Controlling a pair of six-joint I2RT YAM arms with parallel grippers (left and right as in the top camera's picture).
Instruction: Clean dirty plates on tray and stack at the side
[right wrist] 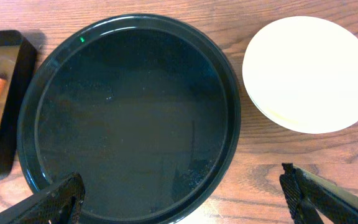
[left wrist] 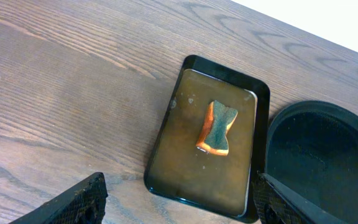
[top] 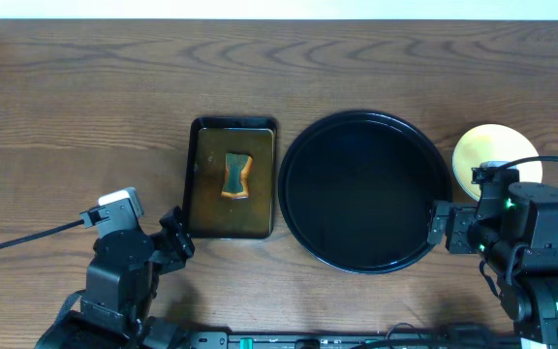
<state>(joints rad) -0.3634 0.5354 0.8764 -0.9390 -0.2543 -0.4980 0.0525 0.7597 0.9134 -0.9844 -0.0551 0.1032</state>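
Observation:
The round glossy black tray (top: pixel 294 155) lies at the table's middle right with nothing on it; it also fills the right wrist view as the tray (right wrist: pixel 129 106). Just right of it sits a stack of pale yellow plates (top: pixel 490 153), the top plate (right wrist: pixel 309 71) showing no smears. My right gripper (top: pixel 450 229) hangs open over the tray's near right rim, its fingertips (right wrist: pixel 73 186) far apart with nothing between them. Near the front left, my left gripper (top: pixel 174 238) is open and holds nothing; in its wrist view the gripper (left wrist: pixel 180 186) stands just short of the pan's near edge.
A rectangular dark brown pan (top: pixel 206 208) lies left of the tray, with a green and orange sponge (top: pixel 235 175) in it; the sponge (left wrist: pixel 217 128) rests in the pan (left wrist: pixel 179 168) in murky liquid. Cables trail from both arms out to the left and right sides.

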